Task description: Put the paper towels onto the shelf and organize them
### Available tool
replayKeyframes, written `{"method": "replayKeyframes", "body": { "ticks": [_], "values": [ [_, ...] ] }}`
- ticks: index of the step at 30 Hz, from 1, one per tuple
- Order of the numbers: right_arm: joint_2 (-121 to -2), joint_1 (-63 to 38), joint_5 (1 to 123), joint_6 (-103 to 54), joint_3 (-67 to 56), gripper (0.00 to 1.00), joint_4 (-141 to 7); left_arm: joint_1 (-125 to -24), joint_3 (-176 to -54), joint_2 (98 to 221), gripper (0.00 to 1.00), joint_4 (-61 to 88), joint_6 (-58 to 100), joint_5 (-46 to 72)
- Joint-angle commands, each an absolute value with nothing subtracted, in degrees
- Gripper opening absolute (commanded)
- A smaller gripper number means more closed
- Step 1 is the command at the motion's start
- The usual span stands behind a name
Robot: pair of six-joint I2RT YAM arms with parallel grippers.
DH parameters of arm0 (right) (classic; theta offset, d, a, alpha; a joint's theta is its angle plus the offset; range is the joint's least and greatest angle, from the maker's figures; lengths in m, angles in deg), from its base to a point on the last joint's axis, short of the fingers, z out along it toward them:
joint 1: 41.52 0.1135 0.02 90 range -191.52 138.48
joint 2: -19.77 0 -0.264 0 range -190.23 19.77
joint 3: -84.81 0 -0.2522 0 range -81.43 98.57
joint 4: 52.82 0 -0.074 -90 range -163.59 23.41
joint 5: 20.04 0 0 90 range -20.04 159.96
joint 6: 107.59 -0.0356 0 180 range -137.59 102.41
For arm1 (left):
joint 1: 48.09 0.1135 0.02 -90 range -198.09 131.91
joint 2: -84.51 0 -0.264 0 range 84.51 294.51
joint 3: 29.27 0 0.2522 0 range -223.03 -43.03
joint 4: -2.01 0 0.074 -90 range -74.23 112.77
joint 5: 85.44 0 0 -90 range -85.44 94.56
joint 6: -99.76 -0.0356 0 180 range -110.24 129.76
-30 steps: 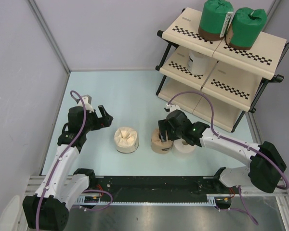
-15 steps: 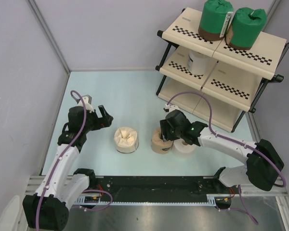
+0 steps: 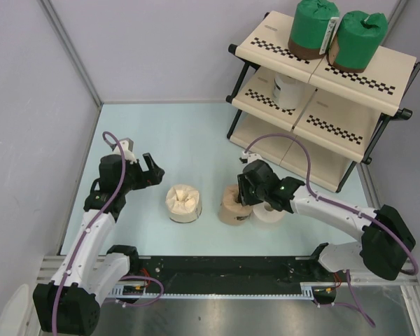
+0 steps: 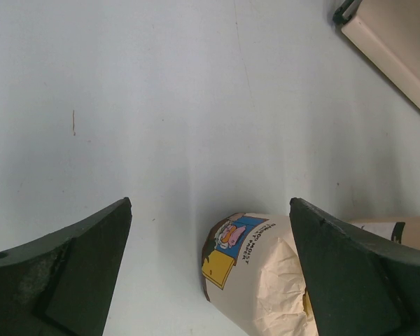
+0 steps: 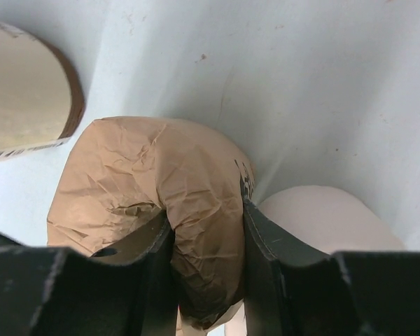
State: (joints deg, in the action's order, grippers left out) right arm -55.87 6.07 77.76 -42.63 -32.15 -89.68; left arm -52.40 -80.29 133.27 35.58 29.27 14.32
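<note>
Right gripper (image 5: 206, 231) pinches the rim of the upright tan roll (image 5: 147, 175) near the table (image 3: 182, 133) front edge, shelf (image 3: 266, 45) toward far-right corner; left gripper (image 3: 152, 171) gapes empty, farther off.

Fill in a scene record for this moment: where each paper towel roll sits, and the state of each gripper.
shelf top tier: two green rolls, side by side
shelf middle tier: white roll
table: cream roll, tan roll, pale roll beside the tan one
left gripper: open, near cream roll, apart from it
right gripper: closed on tan roll's wrapped rim
</note>
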Motion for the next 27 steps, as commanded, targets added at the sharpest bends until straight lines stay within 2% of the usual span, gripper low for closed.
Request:
{"method": "replayKeyframes", "body": {
  "ticks": [1, 4, 7, 14, 18, 27],
  "values": [
    [-47.14, 3.93, 73.31, -44.13, -32.21, 0.30, -88.39, -51.95, -80.83, 133.12, 1.00, 34.32, 29.54, 15.20],
    [-39.75, 0.94, 70.58, -44.66, -30.90, 0.30, -88.29, -51.95, -80.74, 133.12, 1.00, 34.32, 29.63, 15.28],
    [-33.26, -0.91, 74.52, -44.49, -27.48, 0.33, -91.35, -51.95, -80.83, 133.20, 1.00, 34.40, 29.63, 15.28],
    [-24.81, -7.13, 96.90, -40.10, -18.42, 0.31, -97.35, -51.95, -80.83, 133.29, 1.00, 34.32, 29.63, 15.28],
    [-23.04, -13.98, 102.92, -40.35, -16.21, 0.31, -96.30, -51.95, -80.74, 133.12, 1.00, 34.40, 29.63, 15.28],
    [-26.81, -25.87, 102.22, -41.84, -16.21, 0.31, -87.34, -51.95, -80.74, 133.12, 1.00, 34.32, 29.63, 15.46]
  ]
}}
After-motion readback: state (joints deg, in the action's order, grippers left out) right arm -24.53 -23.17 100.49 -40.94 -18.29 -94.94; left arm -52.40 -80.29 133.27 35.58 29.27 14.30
